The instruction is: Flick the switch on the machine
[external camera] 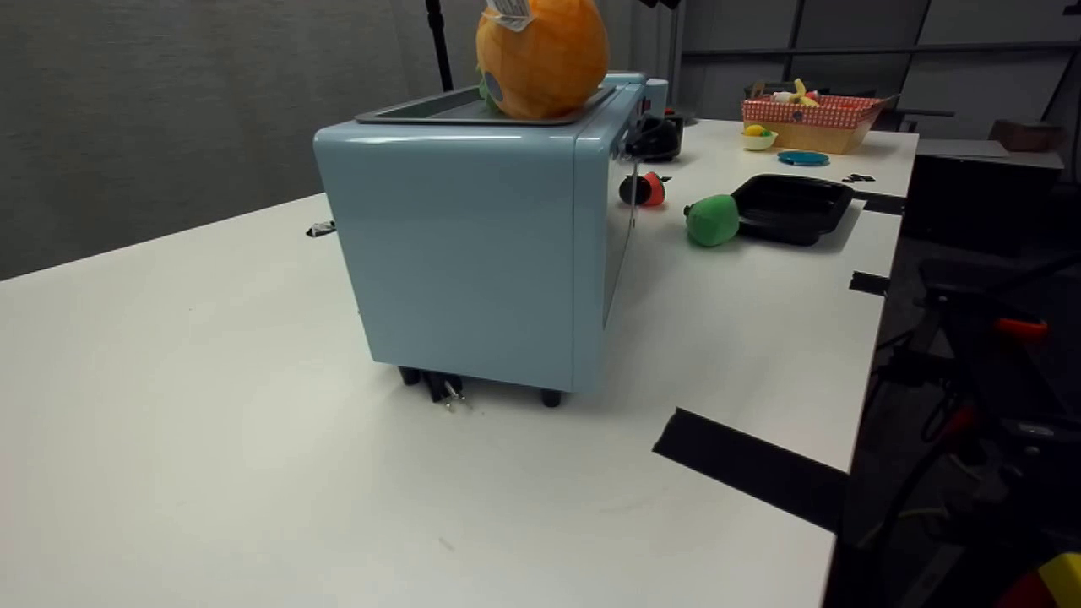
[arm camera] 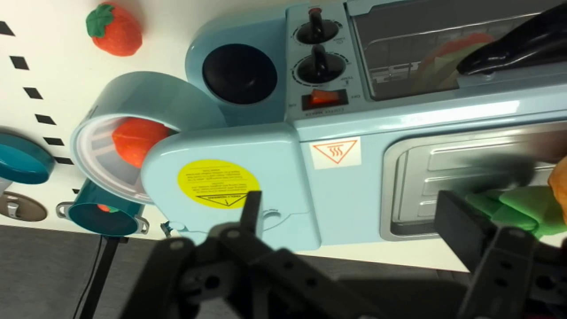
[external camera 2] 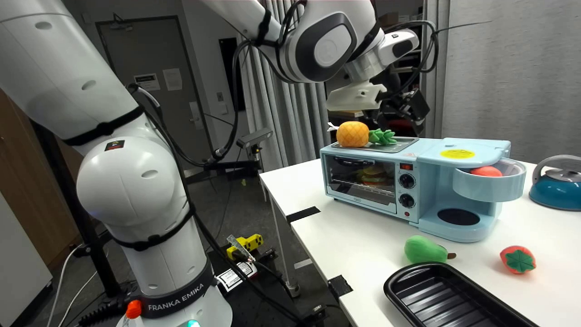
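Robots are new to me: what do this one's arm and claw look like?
The arm is white and rounded, with a dark grey ring at one joint, black straps and black cables. A dark band near its base reads FRANKA EMIKA in white letters. The claw is black and angular, with two blocky fingers.

Pineapple [external camera 2: 352,135]: plush and orange, it lies on its side in both my exterior views.
Pear [external camera 2: 423,250]: a green toy rests just beside a black ridged pan [external camera 2: 431,295] on the white table [external camera 2: 372,245].
Strawberry [external camera 2: 518,260]: red, its leafy green cap faces my exterior camera.
Kettle [external camera 2: 556,190]: teal, with a grey handle arching overhead.
Basket [external camera: 798,137]: lined in red check, it carries a banana [external camera: 802,97]; nearby, I see a small bowl [external camera: 758,143] holding something yellow and green.
Pot [arm camera: 99,195]: teal, two-handled, something red and green inside.
Tape [external camera: 752,469]: a black strip reaches the table's edge.
Door [external camera 2: 159,109]: two paper notices [external camera 2: 146,82] hang there, their print too small for me.
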Tool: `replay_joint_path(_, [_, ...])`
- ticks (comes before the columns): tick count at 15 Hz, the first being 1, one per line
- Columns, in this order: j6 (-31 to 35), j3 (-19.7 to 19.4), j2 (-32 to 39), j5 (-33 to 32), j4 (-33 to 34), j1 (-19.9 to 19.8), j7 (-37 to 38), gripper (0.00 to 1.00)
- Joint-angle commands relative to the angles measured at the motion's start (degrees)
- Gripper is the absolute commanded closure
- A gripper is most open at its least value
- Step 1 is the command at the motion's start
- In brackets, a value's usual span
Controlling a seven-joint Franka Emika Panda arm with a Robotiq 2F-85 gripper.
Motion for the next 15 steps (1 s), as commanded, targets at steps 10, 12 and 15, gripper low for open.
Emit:
replay_joint_path(10, [0.0, -0.5, -0.1, -0.4, -0.1, 0.4, 0.4, 0.00])
replay_joint_path(12, [0.0, -0.5, -0.1, -0.4, -0.1, 0.4, 0.4, 0.00])
replay_joint_path(15, [0.0, -0.5, -0.1, -0.4, -0.1, 0.4, 0.4, 0.00])
